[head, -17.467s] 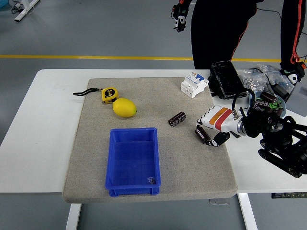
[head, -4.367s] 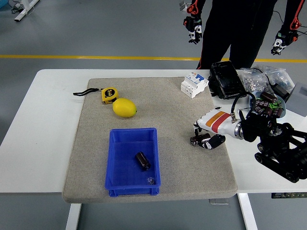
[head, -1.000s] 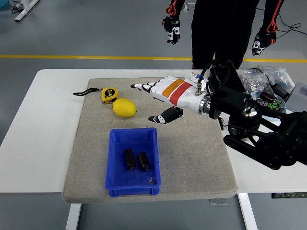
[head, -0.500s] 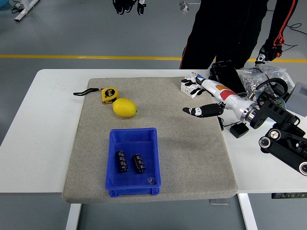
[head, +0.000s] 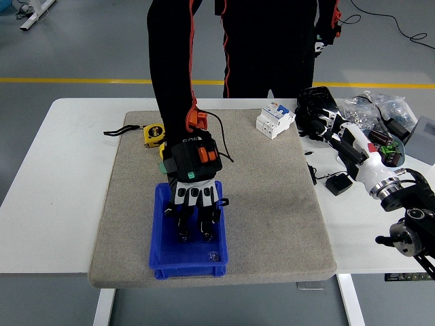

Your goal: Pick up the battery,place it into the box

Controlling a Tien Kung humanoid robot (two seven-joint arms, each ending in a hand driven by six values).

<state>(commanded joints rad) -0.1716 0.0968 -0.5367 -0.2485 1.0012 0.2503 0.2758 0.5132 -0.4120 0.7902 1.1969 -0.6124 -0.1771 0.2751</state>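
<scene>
We are seeing a person's gloved hand [head: 195, 197] reaching down into the blue box [head: 188, 255], its fingers covering the two batteries [head: 195, 234] lying inside; only their lower ends are showing below the fingertips. The box is sitting on the grey mat [head: 272, 204] on the worktop [head: 61, 176]. Right of the box, well apart from it, the robot's right hand [head: 340, 132] is held up to the right of the mat's far right corner with fingers relaxed and holding nothing. A yellow tape measure [head: 153, 134] is lying beyond the box.

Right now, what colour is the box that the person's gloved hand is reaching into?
Blue. The box shows in the head view, on the grey mat.
</scene>
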